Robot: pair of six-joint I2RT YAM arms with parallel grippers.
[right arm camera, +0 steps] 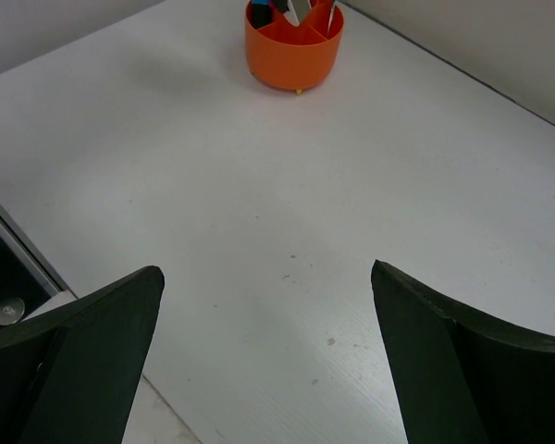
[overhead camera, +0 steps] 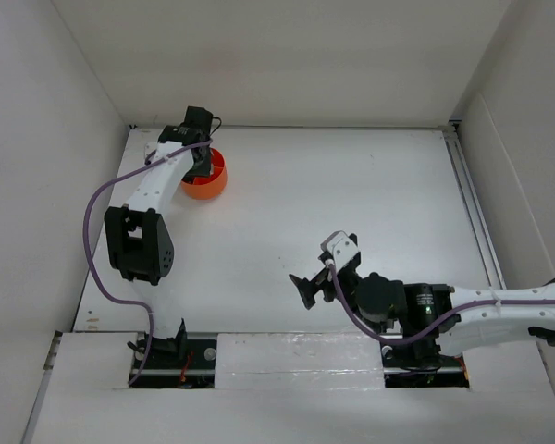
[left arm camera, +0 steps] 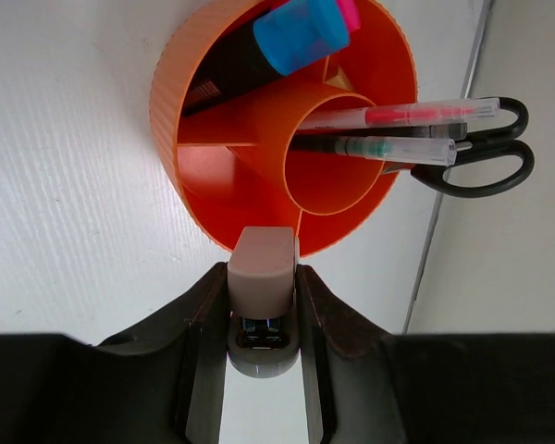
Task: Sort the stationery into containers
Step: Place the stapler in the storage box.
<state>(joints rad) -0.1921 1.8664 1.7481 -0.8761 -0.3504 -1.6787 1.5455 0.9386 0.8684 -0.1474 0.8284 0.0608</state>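
Observation:
The round orange tub (left arm camera: 213,194) stands at the table's back left; it also shows in the top view (overhead camera: 206,182) and the right wrist view (right arm camera: 292,57). It holds the red pen (left arm camera: 416,114), a slim pen (left arm camera: 398,148), the black-handled scissors (left arm camera: 486,157) and the blue-capped highlighter (left arm camera: 301,35), with a pink cap (left arm camera: 350,13) beside it. My left gripper (left arm camera: 262,296) is shut on the small beige-silver stapler (left arm camera: 262,273), held just over the tub's near rim. My right gripper (right arm camera: 268,305) is open and empty above bare table, in the top view (overhead camera: 316,277). The eraser is not visible.
White walls enclose the table on the left, back and right; the tub sits close to the back-left corner. A metal rail (overhead camera: 472,203) runs along the table's right edge. The left arm (overhead camera: 143,213) reaches over the left side of the table.

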